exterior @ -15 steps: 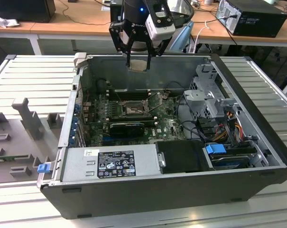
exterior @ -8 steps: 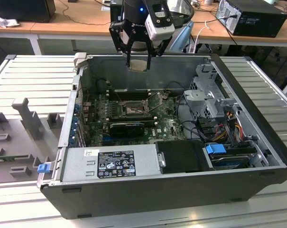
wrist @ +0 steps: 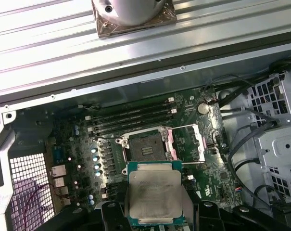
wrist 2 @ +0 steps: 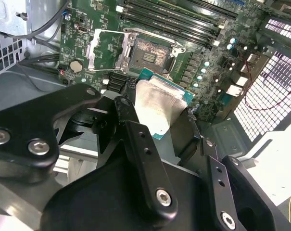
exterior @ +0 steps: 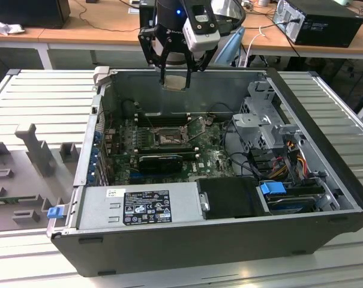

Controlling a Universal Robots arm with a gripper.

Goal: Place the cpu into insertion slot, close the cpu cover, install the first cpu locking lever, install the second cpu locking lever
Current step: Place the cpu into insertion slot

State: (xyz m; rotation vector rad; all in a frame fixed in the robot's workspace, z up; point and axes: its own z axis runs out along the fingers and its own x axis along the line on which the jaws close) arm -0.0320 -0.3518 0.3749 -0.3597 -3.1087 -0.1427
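Gripper (exterior: 175,77) clamped on the cpu (exterior: 174,83), its fingers closed against two opposite edges. The chip is carried roughly level with its pale face up, judged so that the underside contacts stay untouched and it can go down flat. In the exterior view it hangs at twelve o'clock, over the far wall of the open computer case (exterior: 199,246). The insertion slot (exterior: 169,137) lies well apart, toward six o'clock of the chip, on the green motherboard (exterior: 211,159). Slot bare, nothing seated. The cpu cover (wrist: 186,142) is swung open just beside the slot, at its three o'clock in the exterior view, evidently to leave the socket free. Placement not yet done.
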